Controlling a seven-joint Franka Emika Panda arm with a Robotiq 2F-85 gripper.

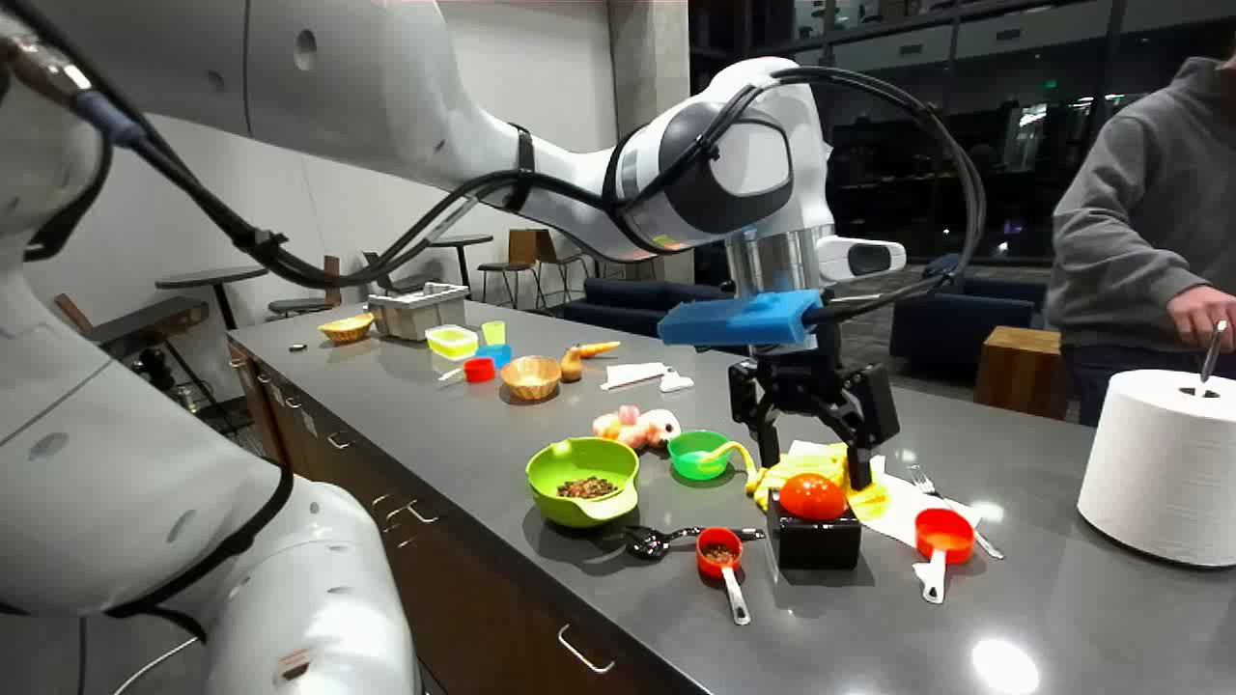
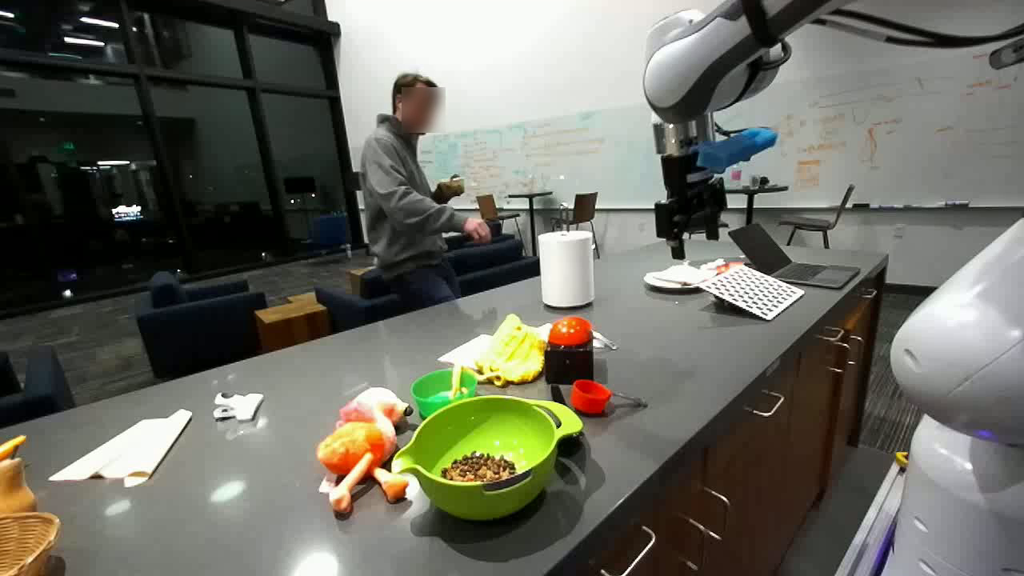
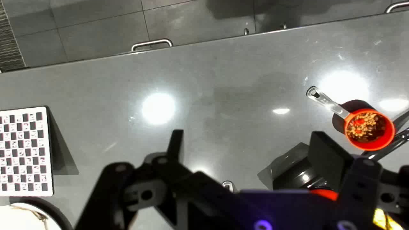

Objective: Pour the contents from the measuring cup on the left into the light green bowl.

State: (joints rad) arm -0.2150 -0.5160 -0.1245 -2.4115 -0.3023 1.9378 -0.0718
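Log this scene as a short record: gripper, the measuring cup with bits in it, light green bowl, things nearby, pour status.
Gripper: open, holding nothing, above the counter
Measuring cup: red-orange, upright on the counter, tan and dark bits inside
Light green bowl: upright, brown bits inside
Similar cup: right of the black box in an exterior view, contents unclear
Black utensil: lying beside the measuring cup
Pour status: measuring cup not yet emptied
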